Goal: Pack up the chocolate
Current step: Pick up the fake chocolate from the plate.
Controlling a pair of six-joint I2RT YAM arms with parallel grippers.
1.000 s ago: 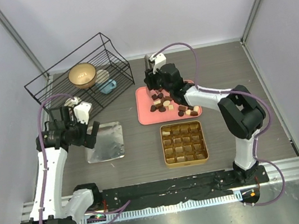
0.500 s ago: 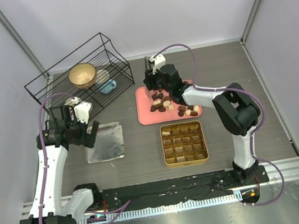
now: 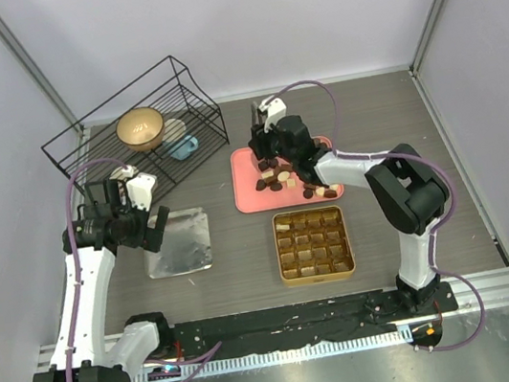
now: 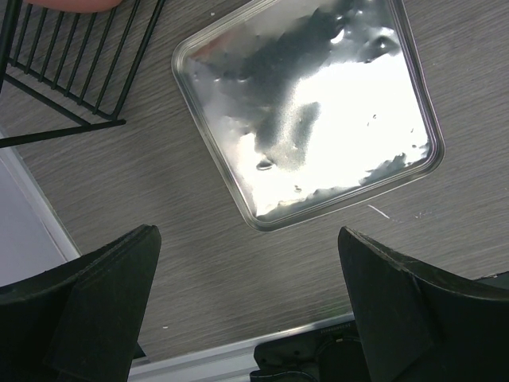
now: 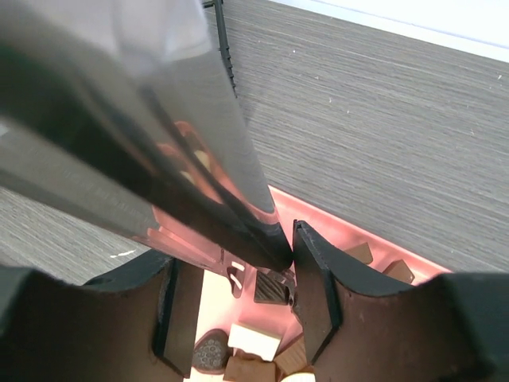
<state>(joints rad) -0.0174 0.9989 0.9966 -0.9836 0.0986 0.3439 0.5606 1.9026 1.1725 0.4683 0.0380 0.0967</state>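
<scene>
The chocolate [image 3: 292, 180] lies in a loose pile of dark, brown and cream pieces on the pink tray [image 3: 247, 195]. My right gripper [image 3: 270, 153] hangs over the tray's far left part, shut on metal tongs [image 5: 199, 159]. In the right wrist view the tongs' tips meet just above a ribbed dark piece [image 5: 271, 288]; whether they touch it is unclear. A cream block [image 5: 254, 341] lies beside it. The gold gridded tin [image 3: 313, 244] sits nearer, with pieces in some cells. My left gripper [image 4: 246, 255] is open over bare table beside a silver tray [image 4: 306, 111].
A black wire rack [image 3: 134, 132] at the back left holds a gold bowl [image 3: 140, 128] and a blue item [image 3: 185, 147]. The silver tray [image 3: 178, 243] lies left of the tin. Pale walls enclose the table on three sides.
The right gripper has lowered slightly over the pink tray. The left arm has barely moved.
</scene>
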